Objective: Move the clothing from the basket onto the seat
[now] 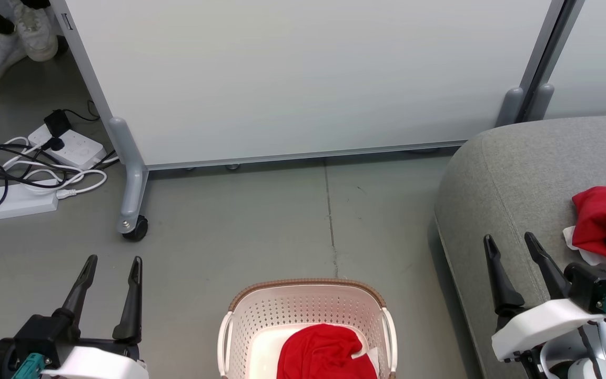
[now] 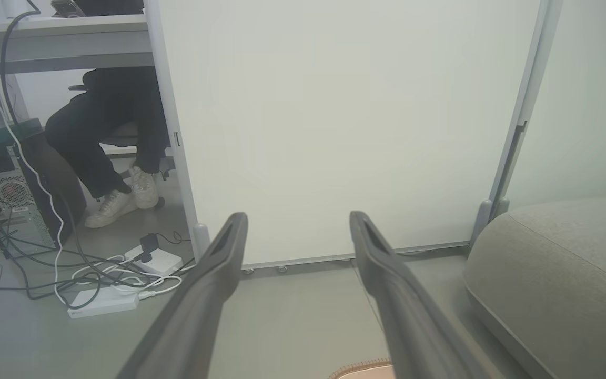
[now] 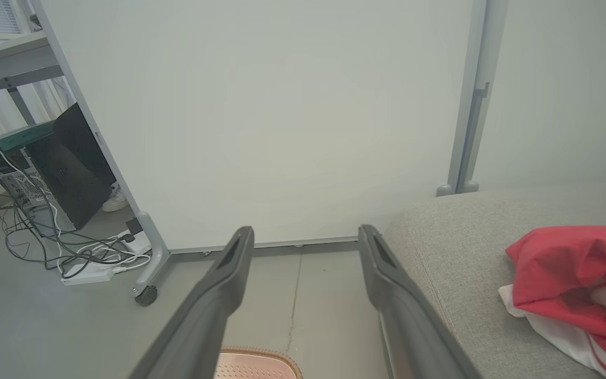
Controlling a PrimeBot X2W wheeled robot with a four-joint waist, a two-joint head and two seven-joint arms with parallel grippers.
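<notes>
Currently both claws spread wide and empty: left gripper [image 1: 113, 259] over the floor beside the basket [image 1: 303, 284], right gripper [image 1: 508, 237] above the seat [image 1: 518, 173]. One red garment [image 1: 605, 221] lies on the seat (presumably delivered); second garment [image 1: 324, 352] sits in the basket, likely next.

Left gripper [image 1: 113, 259]: located at the lower left of the head view. Both long dark fingers [image 2: 198, 305] point up and lean slightly right. The jaws are spread wide with nothing between them. A white wrist housing [image 1: 92, 363] sits below the black finger mount.

Right gripper [image 1: 508, 237]: located at the lower right of the head view. Its fingers [image 3: 403, 316] lean up and left. The jaws are spread wide and empty.
</notes>
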